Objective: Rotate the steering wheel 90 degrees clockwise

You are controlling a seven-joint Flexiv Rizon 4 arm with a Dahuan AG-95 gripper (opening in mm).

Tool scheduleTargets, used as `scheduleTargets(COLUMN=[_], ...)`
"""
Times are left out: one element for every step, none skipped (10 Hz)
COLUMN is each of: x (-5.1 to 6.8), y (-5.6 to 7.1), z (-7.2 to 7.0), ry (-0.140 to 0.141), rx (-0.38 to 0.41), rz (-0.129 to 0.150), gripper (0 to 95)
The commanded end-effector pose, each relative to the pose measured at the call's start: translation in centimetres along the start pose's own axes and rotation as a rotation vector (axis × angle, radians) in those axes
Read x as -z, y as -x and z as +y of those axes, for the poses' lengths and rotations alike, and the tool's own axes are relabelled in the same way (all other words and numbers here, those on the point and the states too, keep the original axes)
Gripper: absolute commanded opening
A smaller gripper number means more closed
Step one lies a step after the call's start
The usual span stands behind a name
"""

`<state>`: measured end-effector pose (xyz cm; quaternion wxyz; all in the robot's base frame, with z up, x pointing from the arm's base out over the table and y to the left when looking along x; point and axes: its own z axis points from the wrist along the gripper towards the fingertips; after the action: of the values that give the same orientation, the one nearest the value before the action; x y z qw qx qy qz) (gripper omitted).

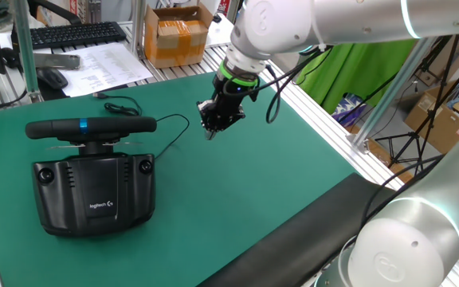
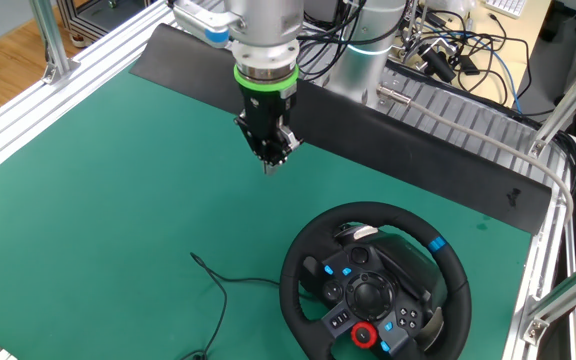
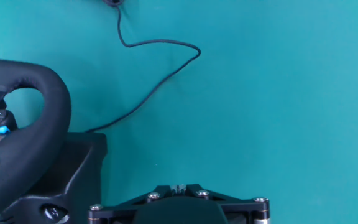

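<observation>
- the tool (image 1: 211,132) hangs above the green surface (image 1: 277,183), touching nothing; its fingers look pressed together, holding nothing.
- the steering wheel (image 2: 374,282) sits well apart, on its black base (image 1: 94,196).

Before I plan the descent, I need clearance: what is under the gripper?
Bare green mat lies under the gripper, with the thin black cable off to one side. The wheel sits off to one side. The fingertips just show at the bottom of the hand view.

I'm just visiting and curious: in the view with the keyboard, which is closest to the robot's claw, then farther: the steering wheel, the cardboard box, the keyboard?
From the gripper:
1. Steering wheel, to its left on the green mat.
2. Cardboard box, behind it off the mat.
3. Keyboard, far back left, clearly farthest.
</observation>
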<state>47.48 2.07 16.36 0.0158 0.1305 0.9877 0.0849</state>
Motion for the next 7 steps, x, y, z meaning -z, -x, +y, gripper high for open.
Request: scheduleTargets(x=[0.3,0.4,0.6,0.9,1.1,1.1,1.4], y=[-0.5,-0.6,-0.9,-1.3,-1.5,-1.5,-1.0], z=[0.5,0.7,1.1,1.6,1.9,2.0,2.4], ry=[0.067,0.054,0.039,0.023,0.007,0.004,0.017], rx=[-0.031,-0.035,-0.029,-0.035,-0.020,-0.013,-0.017], rz=[-0.003,-0.011,0.002,0.034,0.043,0.042,0.040], gripper=[0.0,0.0,0.0,0.0,0.0,0.0,0.0])
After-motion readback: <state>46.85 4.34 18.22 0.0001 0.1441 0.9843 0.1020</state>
